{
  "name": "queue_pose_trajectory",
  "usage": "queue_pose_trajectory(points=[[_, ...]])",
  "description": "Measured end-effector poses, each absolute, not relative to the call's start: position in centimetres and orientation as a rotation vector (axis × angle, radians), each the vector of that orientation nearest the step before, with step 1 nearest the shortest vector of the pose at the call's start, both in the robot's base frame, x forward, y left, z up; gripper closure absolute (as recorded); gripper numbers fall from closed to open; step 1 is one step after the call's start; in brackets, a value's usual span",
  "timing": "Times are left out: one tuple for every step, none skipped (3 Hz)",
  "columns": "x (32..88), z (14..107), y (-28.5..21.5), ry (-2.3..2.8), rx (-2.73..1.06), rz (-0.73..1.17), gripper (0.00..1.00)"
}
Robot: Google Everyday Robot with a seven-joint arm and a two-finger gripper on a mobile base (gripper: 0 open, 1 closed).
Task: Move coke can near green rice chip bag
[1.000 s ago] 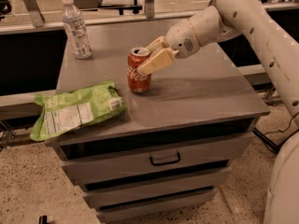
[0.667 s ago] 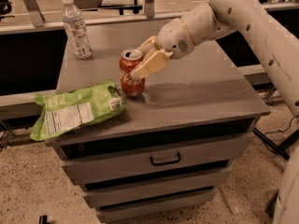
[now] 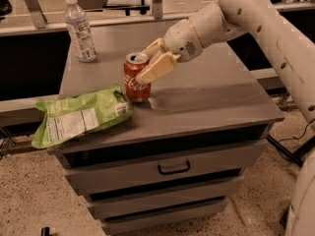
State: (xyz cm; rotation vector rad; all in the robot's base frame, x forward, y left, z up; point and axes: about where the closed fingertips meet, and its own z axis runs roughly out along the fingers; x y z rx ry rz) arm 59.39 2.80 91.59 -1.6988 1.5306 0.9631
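Item: grey cabinet surface (image 3: 206,97), with drawers (image 3: 162,166) set beneath it and a dark handle (image 3: 173,169) fitted to the upper one. A clear plastic bottle (image 3: 79,29) with a white cap is stood upright at the far left corner, well apart from the other items. A green chip bag (image 3: 81,118) is laid flat at the front left, its white label panel turned upward and its left end hung past the edge. A white arm (image 3: 266,18) is extended in from the upper right and angled down and leftward, the wrist turned toward the middle of the surface. The gripper (image 3: 143,65) is positioned over the left-centre of the surface, and its jaws are open around the upper part of a red can (image 3: 135,87), one to the front and one behind. The red can stands upright just beside the right end of the green chip bag. Whether the two touch cannot be told.
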Motion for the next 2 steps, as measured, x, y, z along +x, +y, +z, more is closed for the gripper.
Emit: queue_pose_trajectory(points=[[59.38, 91.48, 3.16, 1.528, -1.702, 0.968, 0.05], [59.38, 91.44, 3.3, 1.526, -1.703, 0.969, 0.0]])
